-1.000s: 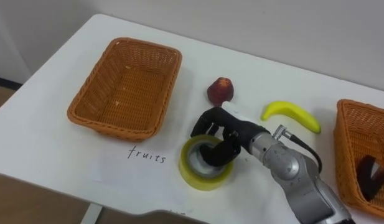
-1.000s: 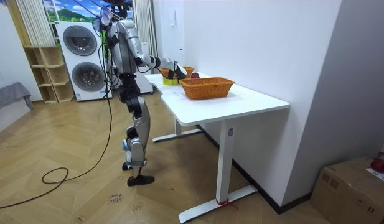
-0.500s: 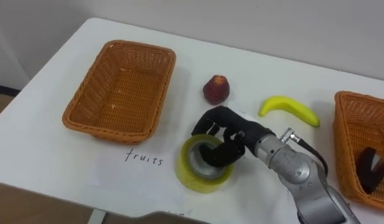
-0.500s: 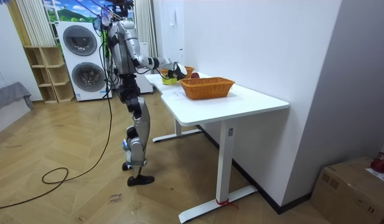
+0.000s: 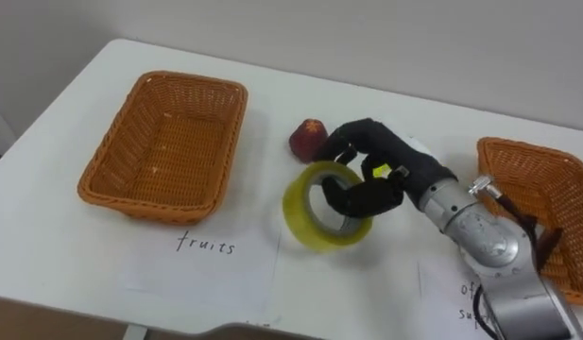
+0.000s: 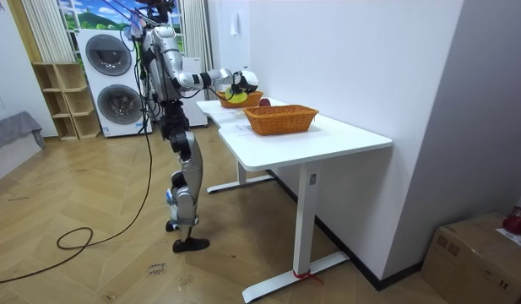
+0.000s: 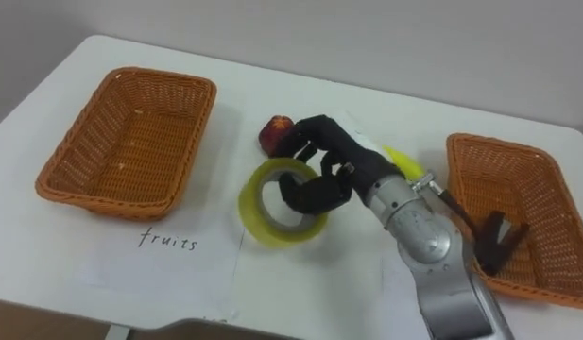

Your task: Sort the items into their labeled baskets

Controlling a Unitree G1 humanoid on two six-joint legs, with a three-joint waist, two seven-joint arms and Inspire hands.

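Note:
A yellow roll of tape [image 5: 303, 229] hangs tilted above the white table [image 5: 74, 255], with my right hand [image 5: 390, 159] shut on it: the thumb goes through its hole and the fingers curl over its rim. Just behind the roll lies a red fruit [image 5: 307, 138]. A banana [image 7: 405, 161] lies behind my wrist, mostly hidden. The empty wicker basket [image 5: 163, 142] stands at the left above a paper label reading "fruits" [image 5: 206, 246]. A second wicker basket [image 5: 532, 184] at the right holds a dark object [image 7: 490, 243]. In the room view I stand at the table's end with the right hand [image 6: 240, 82] raised.
A second paper label [image 5: 471, 300] lies in front of the right basket. The table's front edge [image 5: 102, 316] runs close below the labels. A wall stands behind the table.
My right hand has lifted the tape roll off the table and carried it up and a little right, tilting it. The whole picture has also shifted with the camera.

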